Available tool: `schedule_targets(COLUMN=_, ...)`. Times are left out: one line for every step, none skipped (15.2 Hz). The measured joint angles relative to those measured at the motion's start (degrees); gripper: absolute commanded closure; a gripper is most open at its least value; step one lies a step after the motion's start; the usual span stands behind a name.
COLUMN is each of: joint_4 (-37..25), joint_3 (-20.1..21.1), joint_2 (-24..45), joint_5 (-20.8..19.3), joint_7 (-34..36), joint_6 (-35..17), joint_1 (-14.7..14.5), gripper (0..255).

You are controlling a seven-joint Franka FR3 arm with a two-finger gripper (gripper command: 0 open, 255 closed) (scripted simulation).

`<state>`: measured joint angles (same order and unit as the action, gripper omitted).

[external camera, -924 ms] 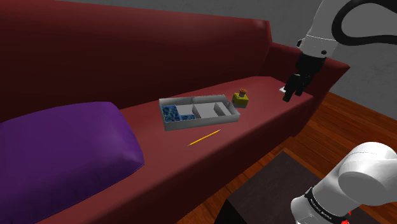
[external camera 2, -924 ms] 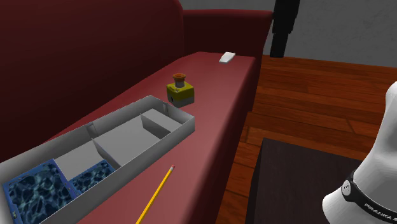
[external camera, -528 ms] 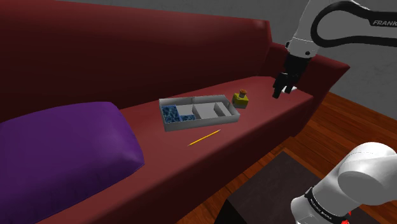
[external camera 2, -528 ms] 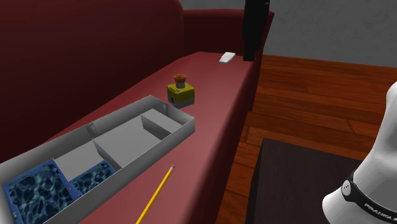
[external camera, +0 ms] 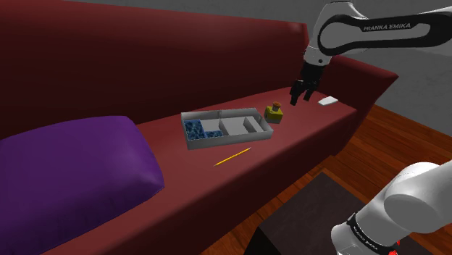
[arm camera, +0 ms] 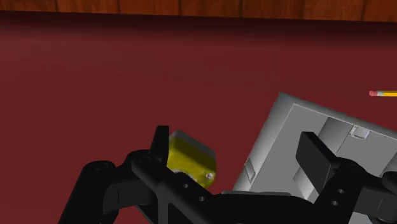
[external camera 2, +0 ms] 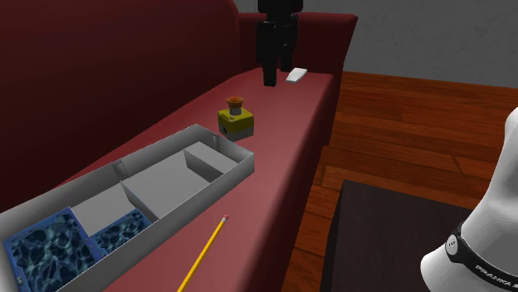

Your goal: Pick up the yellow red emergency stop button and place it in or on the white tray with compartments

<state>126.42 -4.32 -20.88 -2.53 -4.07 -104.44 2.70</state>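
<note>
The yellow box with a red button (external camera: 274, 111) stands on the dark red sofa seat, just off the end of the grey compartment tray (external camera: 232, 138). My gripper (external camera: 297, 99) hangs in the air a little above the button, on the side toward the sofa's arm, and touches nothing. In the second exterior view the gripper (external camera 2: 270, 81) hovers behind the button (external camera 2: 236, 119), with the tray (external camera 2: 199, 199) nearer the camera. Through the wrist view the fingers (arm camera: 160, 137) stand apart, gripper (arm camera: 235, 141) open, the button (arm camera: 189, 159) near one finger and the tray (arm camera: 270, 143) beside it.
A yellow pencil (external camera: 232, 156) lies on the seat in front of the tray. A small white card (external camera: 328, 101) rests near the sofa arm. Blue patterned pieces (external camera 2: 50, 245) fill the tray's compartments at the end away from the button. A purple cushion (external camera: 65, 174) lies at the shoulder view's left; a dark table (external camera 2: 390, 240) stands on the wood floor.
The arm has swung toward the shoulder view's left, from over the sofa arm to just beside the button, uncovering the white card. Button, tray and pencil have not moved.
</note>
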Motion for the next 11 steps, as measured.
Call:
schedule_targets(joint_4=-1.2, joint_3=-0.1, joint_2=1.9, joint_5=0.1, joint_7=-0.1, joint_6=-0.8, joint_1=0.0, gripper=0)
schedule_targets(joint_4=-2.7, joint_3=-0.4, joint_2=4.2, joint_5=0.2, joint_7=-0.4, joint_6=-1.7, joint_1=0.1, gripper=0)
schedule_targets(joint_4=-4.5, joint_3=-0.7, joint_2=6.4, joint_5=0.4, joint_7=-0.8, joint_6=-2.2, joint_1=0.1, gripper=0)
schedule_targets(joint_4=-6.2, joint_3=-1.0, joint_2=8.7, joint_5=0.5, joint_7=-1.1, joint_6=-2.9, joint_1=0.2, gripper=0)
schedule_targets(joint_4=-8.3, joint_3=-1.3, joint_2=11.1, joint_5=0.7, joint_7=-1.6, joint_6=-3.3, joint_1=0.4, gripper=0)
schedule_targets(joint_4=-9.6, joint_3=-1.6, joint_2=12.9, joint_5=0.9, joint_7=-2.0, joint_6=-4.0, joint_1=0.5, gripper=0)
schedule_targets(joint_4=-11.3, joint_3=-1.7, joint_2=15.0, joint_5=1.1, joint_7=-2.3, joint_6=-4.5, joint_1=0.6, gripper=0)
schedule_targets(joint_4=-13.5, joint_3=-1.9, joint_2=17.5, joint_5=1.4, joint_7=-2.5, joint_6=-4.9, joint_1=0.6, gripper=0)
schedule_targets(joint_4=-14.9, joint_3=-2.1, joint_2=19.3, joint_5=1.6, joint_7=-2.9, joint_6=-5.4, joint_1=0.8, gripper=0)
schedule_targets(joint_4=-17.0, joint_3=-2.2, joint_2=21.3, joint_5=1.9, joint_7=-3.2, joint_6=-5.3, joint_1=0.9, gripper=0)
schedule_targets(joint_4=-18.4, joint_3=-2.4, joint_2=22.6, joint_5=2.1, joint_7=-3.5, joint_6=-5.3, joint_1=1.1, gripper=0)
